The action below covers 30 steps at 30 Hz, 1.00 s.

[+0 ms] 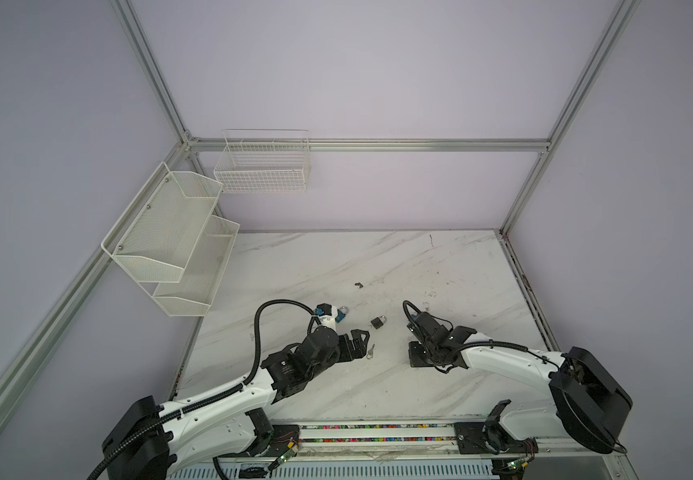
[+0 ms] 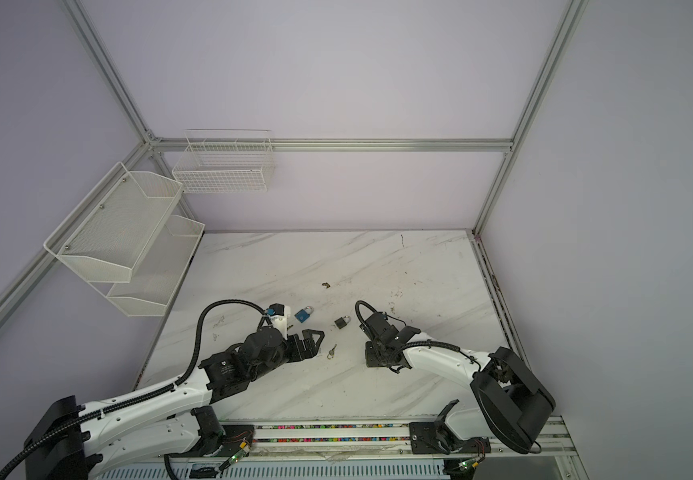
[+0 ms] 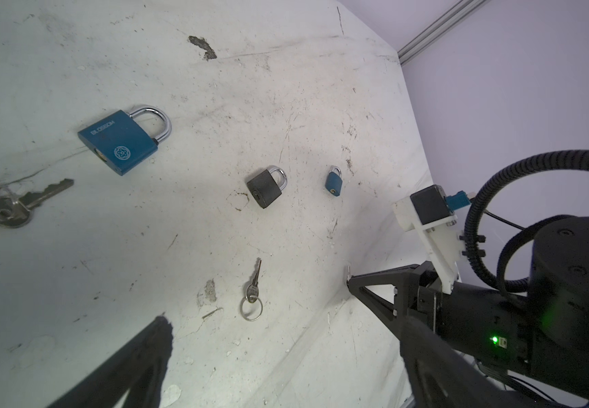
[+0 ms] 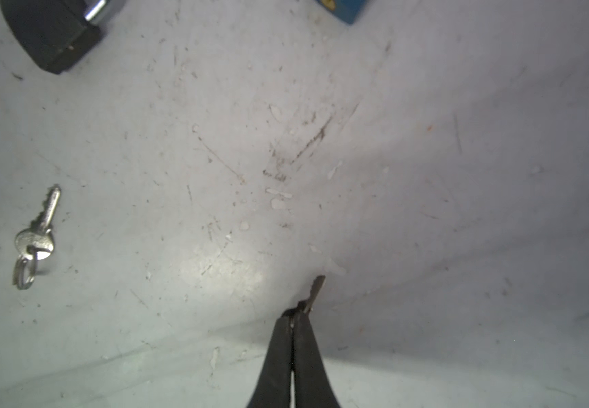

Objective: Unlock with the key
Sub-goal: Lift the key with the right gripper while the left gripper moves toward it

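My right gripper (image 4: 295, 314) is shut on a small key (image 4: 316, 289) whose blade sticks out past the tips, just above the marble table (image 1: 440, 270). In the left wrist view this gripper (image 3: 351, 281) shows the key's tip (image 3: 348, 271). A black padlock (image 1: 378, 322) (image 3: 266, 187) lies between the arms. A large blue padlock (image 2: 304, 316) (image 3: 120, 141) lies to its left, and a small blue padlock (image 3: 333, 182) beyond it. My left gripper (image 1: 363, 341) (image 3: 286, 371) stands open and empty, beside a second small key on a ring (image 1: 370, 352) (image 3: 252, 293) (image 4: 38, 233).
A large silver key (image 3: 21, 206) lies near the large blue padlock. A small dark mark is farther back on the table. White mesh shelves (image 1: 170, 245) and a wire basket (image 1: 263, 166) hang on the left and back walls.
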Motion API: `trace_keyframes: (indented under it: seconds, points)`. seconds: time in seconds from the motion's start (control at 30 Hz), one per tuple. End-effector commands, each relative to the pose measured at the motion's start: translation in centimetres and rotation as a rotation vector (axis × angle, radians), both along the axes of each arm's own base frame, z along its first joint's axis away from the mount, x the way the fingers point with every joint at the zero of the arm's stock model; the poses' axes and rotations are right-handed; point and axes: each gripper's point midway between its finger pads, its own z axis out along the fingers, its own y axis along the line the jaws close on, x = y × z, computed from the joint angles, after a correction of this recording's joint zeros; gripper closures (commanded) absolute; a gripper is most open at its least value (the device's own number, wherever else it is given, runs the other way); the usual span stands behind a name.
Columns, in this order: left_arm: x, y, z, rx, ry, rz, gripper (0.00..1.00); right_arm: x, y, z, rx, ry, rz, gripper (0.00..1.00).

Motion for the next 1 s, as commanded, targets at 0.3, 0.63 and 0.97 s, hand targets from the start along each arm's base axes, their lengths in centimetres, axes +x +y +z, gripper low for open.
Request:
trace_keyframes:
  seconds: [0.3, 0.63, 0.97]
  points:
    - [-0.4, 2.3, 7.1, -0.134, -0.132, 0.062, 0.0, 1.7, 6.3, 7.4, 0.166, -0.225, 0.228, 1.0]
    - [-1.4, 5.8, 10.6, -0.108, -0.162, 0.079, 0.0, 1.7, 12.0, 14.9, 0.277, -0.507, 0.471, 1.0]
    - [-0.9, 4.5, 12.3, -0.319, -0.093, 0.035, 0.07, -0.8, 15.6, 20.8, 0.426, -0.762, 0.7, 1.0]
